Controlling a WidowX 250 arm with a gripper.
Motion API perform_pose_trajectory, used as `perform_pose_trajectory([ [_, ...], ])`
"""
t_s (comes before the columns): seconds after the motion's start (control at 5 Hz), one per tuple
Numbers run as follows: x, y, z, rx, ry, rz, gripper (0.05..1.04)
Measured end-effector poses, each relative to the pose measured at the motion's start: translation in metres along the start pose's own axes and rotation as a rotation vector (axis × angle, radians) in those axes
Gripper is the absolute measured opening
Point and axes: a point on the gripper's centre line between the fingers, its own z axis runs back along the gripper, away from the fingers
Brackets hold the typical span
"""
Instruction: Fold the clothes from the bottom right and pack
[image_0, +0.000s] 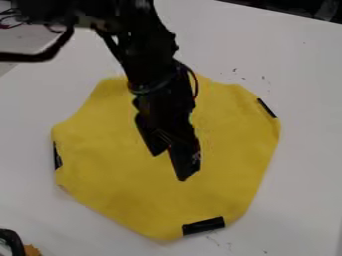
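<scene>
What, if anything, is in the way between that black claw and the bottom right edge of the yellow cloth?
Nothing visible: between the gripper and the bottom right edge of the yellow cloth there is just cloth, with a black strip at its bottom edge.

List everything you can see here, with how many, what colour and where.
Cloth: one, yellow, spread mid-table
Strips: three, black, at the cloth's left, bottom and upper-right edges
Table: one, white, under the cloth
Specks: several, dark, on the table, upper right and bottom right
Curved object: one, black, bottom-left corner
Unclear item: one, orange, beside that object
Thick cable: one, black, upper left
Robot arm: one, black, from the top edge
Gripper: one, black, over the cloth's middle
</scene>
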Motion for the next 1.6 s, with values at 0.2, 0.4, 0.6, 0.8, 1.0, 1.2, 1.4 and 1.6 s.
perform_pose_trajectory([
  [0.2,0.003,-0.019,-0.021,-0.035,0.046,-0.251,0.999],
  [0.4,-0.001,-0.032,-0.032,-0.03,0.113,-0.357,0.999],
  [0.6,-0.013,-0.049,-0.04,0.036,0.134,-0.379,0.999],
  [0.8,-0.017,-0.047,-0.052,0.067,0.107,-0.353,0.999],
  [1.0,-0.017,-0.045,-0.064,0.138,0.068,-0.375,0.999],
  [1.2,-0.013,-0.042,-0.07,0.214,0.046,-0.382,0.997],
  [1.4,-0.014,-0.04,-0.072,0.195,0.047,-0.354,0.961],
  [1.6,-0.015,-0.041,-0.073,0.188,0.034,-0.357,0.727],
])
